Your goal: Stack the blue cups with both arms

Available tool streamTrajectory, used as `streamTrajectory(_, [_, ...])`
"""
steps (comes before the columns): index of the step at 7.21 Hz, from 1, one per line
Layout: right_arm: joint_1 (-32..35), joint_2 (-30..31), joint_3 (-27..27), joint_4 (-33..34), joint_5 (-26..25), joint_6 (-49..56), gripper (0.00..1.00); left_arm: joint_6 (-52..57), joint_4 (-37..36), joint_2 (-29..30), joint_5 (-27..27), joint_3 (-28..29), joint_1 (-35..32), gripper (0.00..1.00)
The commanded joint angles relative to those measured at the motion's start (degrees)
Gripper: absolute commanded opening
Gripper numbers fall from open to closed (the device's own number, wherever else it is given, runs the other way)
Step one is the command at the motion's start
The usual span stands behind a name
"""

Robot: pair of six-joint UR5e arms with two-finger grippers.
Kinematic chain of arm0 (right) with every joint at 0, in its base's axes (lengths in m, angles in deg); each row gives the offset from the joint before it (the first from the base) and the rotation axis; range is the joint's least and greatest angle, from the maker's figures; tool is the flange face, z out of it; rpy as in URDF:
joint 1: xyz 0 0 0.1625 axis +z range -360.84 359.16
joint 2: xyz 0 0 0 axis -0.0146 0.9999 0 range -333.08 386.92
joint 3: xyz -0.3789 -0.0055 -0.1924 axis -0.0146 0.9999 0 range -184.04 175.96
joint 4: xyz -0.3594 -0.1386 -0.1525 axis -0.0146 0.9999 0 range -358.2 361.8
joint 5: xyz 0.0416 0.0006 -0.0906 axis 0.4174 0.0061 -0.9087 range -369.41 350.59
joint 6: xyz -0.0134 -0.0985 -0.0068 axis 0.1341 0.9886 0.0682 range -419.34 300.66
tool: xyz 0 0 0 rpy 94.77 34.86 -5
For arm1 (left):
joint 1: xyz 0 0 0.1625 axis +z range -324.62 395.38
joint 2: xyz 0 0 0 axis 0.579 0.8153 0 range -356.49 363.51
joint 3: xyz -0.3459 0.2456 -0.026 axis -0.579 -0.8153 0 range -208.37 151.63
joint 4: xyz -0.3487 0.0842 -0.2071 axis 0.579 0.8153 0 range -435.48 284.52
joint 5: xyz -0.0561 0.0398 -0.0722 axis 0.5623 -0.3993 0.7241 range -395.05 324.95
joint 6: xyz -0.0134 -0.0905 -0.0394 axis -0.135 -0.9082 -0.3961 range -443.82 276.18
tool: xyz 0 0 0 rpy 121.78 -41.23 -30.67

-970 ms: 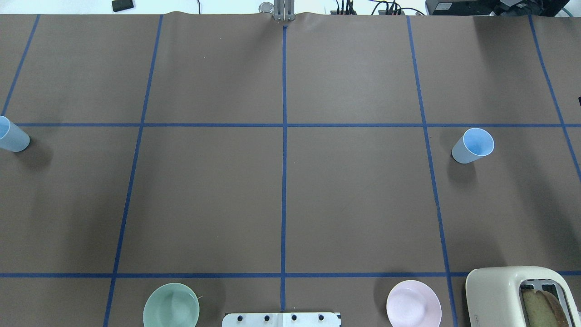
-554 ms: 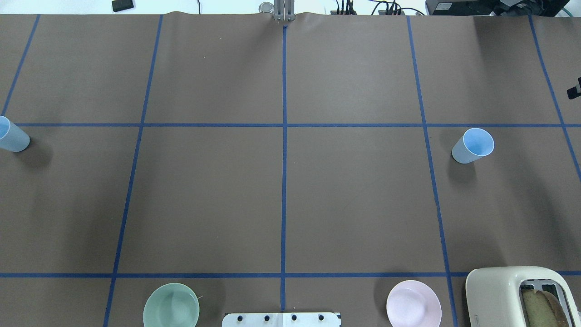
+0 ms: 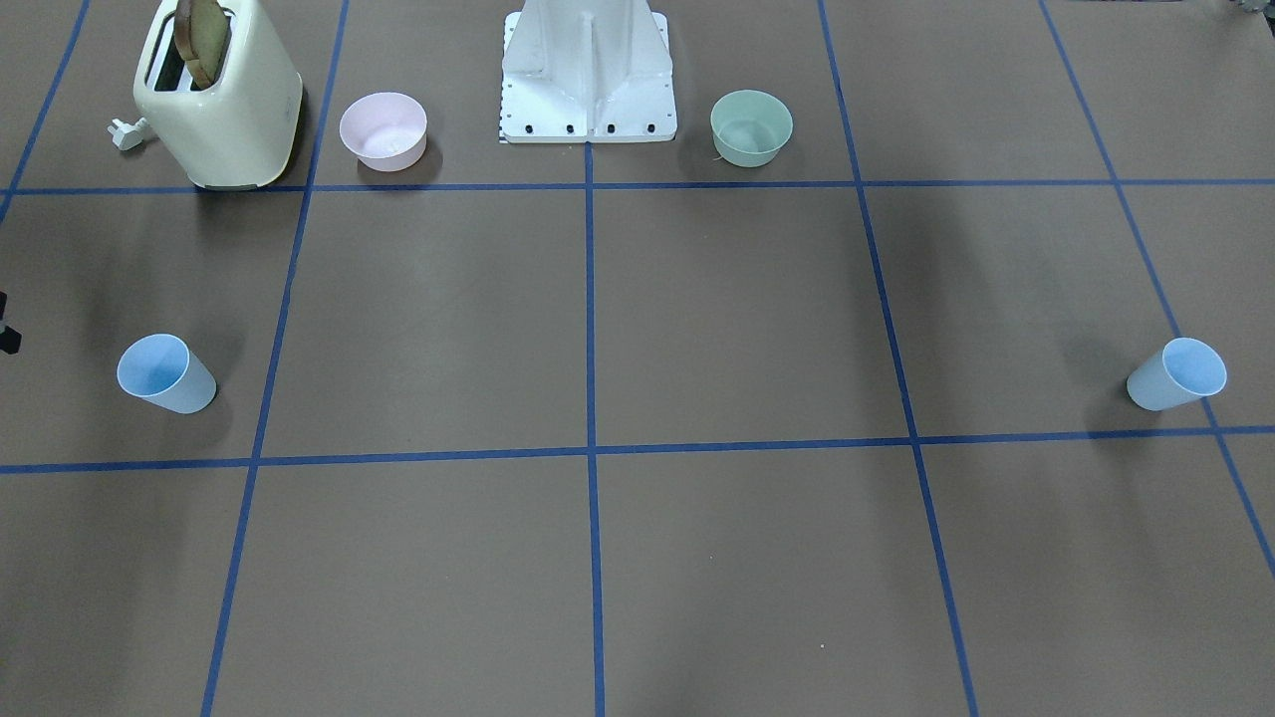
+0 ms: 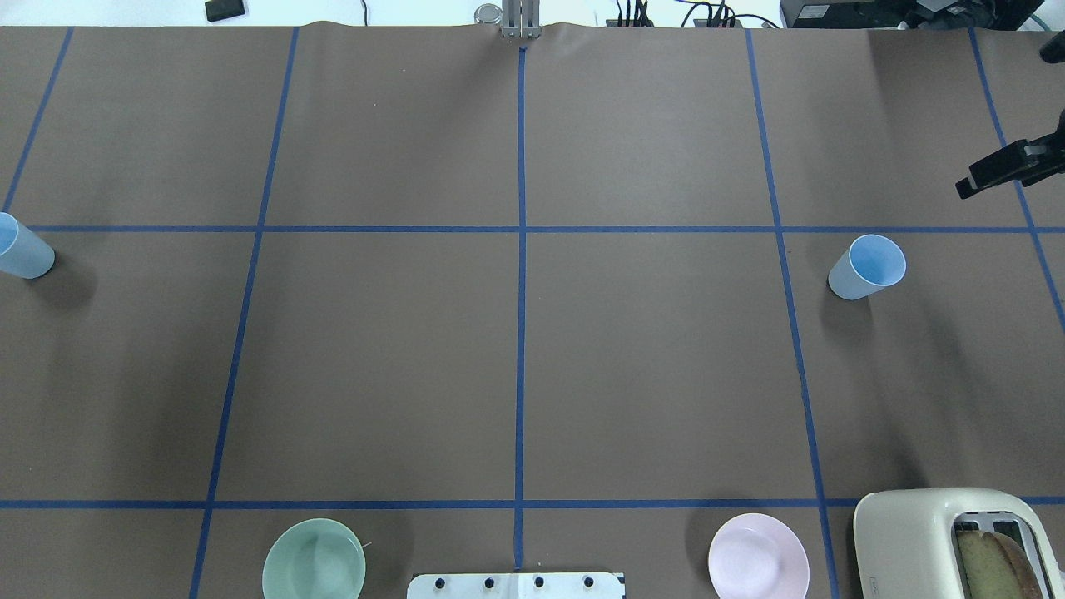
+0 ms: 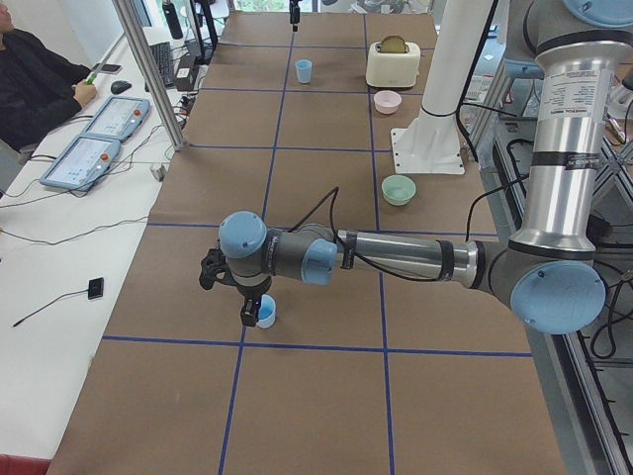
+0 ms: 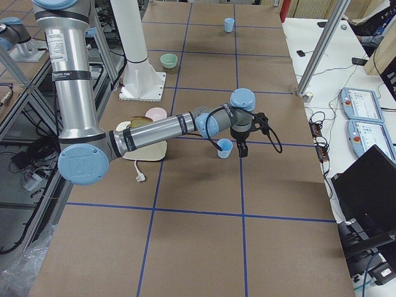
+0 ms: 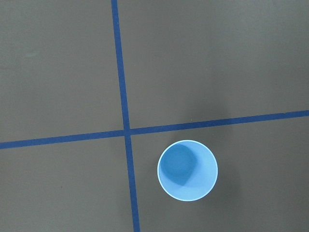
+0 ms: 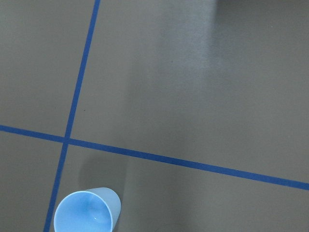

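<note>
One blue cup (image 4: 868,266) stands upright at 3 o'clock. The other blue cup (image 4: 18,249) stands far out at 9 o'clock, with wide counter (image 4: 516,349) between them. The right hand (image 6: 232,147), fingers spread, has come farther in from the 3 o'clock edge. The left hand (image 5: 247,307) hangs over its cup; its state cannot be told. Both cups are unmoved.

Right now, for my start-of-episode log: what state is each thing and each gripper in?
Left blue cup: upright, empty, unstacked.
Right blue cup: upright, empty, unstacked.
Pink bowl: upright, empty.
Green bowl: upright, empty.
Toaster: bread slice in one slot.
Left gripper: near left blue cup; open or shut unclear.
Right gripper: near right blue cup; open.
</note>
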Motion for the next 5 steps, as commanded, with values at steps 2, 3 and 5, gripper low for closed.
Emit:
streamTrajectory(2, [-3.82,0.09,-0.52,-0.19,-3.27,-0.14,0.94,-1.17,7.87,1.10,-0.28,7.98,1.24,0.98])
streamTrajectory(3, [-5.39,0.61,-0.34,-1.24,-3.44,-0.14,0.99,-1.26,9.10,1.19,-0.37,9.22,2.81,0.98])
streamTrajectory(5, [-6.46,1.23,0.01,-3.26,-3.62,-0.14,0.99,-3.35,9.37,2.24,-0.45,10.02,4.22,0.97])
